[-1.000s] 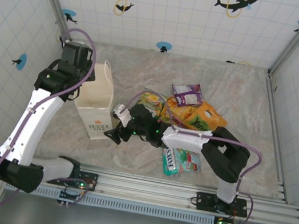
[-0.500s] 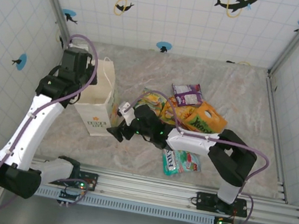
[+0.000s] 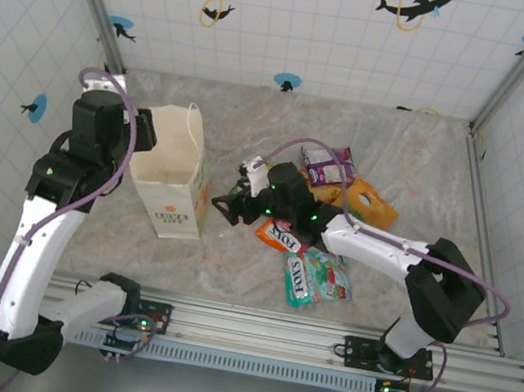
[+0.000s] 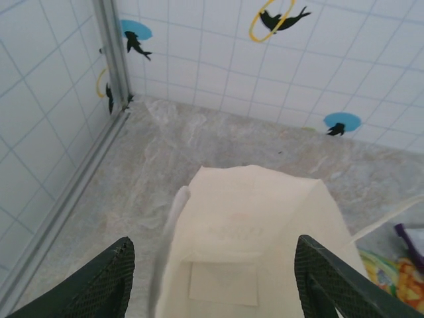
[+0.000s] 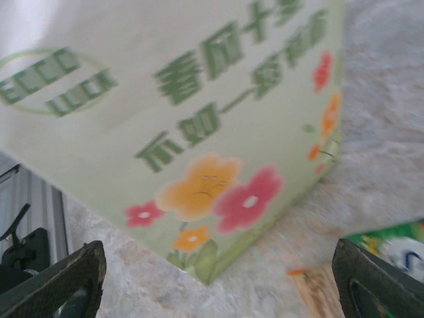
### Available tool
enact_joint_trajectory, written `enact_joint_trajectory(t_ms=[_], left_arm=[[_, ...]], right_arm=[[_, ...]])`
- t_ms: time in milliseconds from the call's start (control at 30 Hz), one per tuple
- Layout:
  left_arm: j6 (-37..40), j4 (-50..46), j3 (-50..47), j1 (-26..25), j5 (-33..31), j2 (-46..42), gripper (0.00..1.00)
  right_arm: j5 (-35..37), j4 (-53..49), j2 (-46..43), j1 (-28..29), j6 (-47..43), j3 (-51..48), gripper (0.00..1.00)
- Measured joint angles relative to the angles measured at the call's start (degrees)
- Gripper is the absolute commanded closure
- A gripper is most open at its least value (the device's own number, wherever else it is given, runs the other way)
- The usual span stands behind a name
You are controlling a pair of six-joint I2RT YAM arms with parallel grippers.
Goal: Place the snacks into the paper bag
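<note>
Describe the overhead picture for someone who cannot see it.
A tall cream paper bag stands on a marbled table, the left gripper open at its rim. The right gripper, open, faces the bag's side; colourful snack packets lie scattered nearby.

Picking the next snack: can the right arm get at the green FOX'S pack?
Probably yes: the green FOX'S pack lies flat, clear of the arm, and the right gripper, open by the paper bag, would only need drawing back.
</note>
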Motion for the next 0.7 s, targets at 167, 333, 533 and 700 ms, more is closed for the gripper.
enact_joint_trajectory(t_ms=[167, 333, 533, 700], left_arm=[[-0.85, -0.31, 0.00, 0.00, 3.87, -3.19, 0.29], [-0.87, -1.75, -0.24, 0.00, 6.58, -5.73, 0.28], [-0.87, -2.80, -2.69, 0.00, 10.47, -8.70, 0.28], [-0.90, -3.50, -4.13, 0.00, 11.61, -9.20, 0.28]], right_arm=[[1.14, -10.60, -4.61, -4.55, 0.48, -0.09, 0.12], [3.32, -22.25, -8.85, -10.51, 0.44, -0.09, 0.17], [8.50, -35.30, -12.90, -21.64, 0.24, -1.86, 0.20], [18.16, -45.11, -14.88, -23.06, -4.98, -2.99, 0.24]])
